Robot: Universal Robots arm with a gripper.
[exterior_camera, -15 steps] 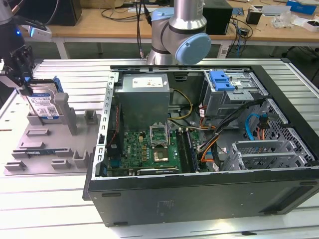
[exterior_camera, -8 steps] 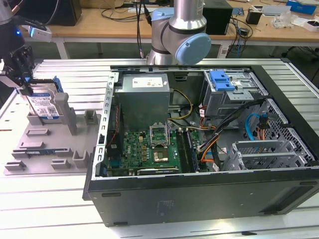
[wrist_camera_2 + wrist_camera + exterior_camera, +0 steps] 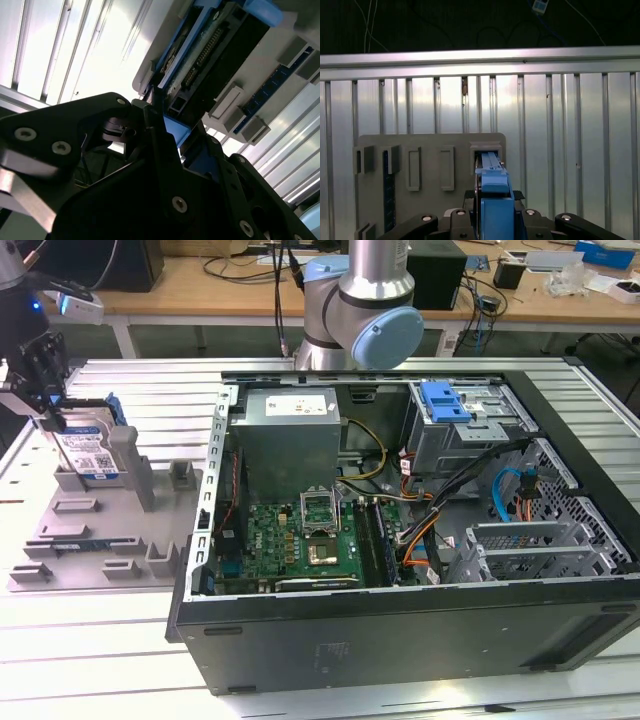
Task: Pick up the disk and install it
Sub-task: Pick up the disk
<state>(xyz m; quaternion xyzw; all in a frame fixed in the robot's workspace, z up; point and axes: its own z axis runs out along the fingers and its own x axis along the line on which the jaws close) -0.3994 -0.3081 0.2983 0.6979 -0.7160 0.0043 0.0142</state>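
Pincer pinching the upright disk in its holder

The pincer is clamping the top edge of the disk, its jaws nearly together and pressing on either side of the blue frame, as both wrist views are showing. The disk is standing on edge in a slot of the grey holder tray. The tray is lying on the ribbed metal bench at the exterior view's left, just beside the open computer case.

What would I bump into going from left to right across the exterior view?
The disk → the grey metal power supply box → the blue plastic drive-bay tab → the perforated metal panel.
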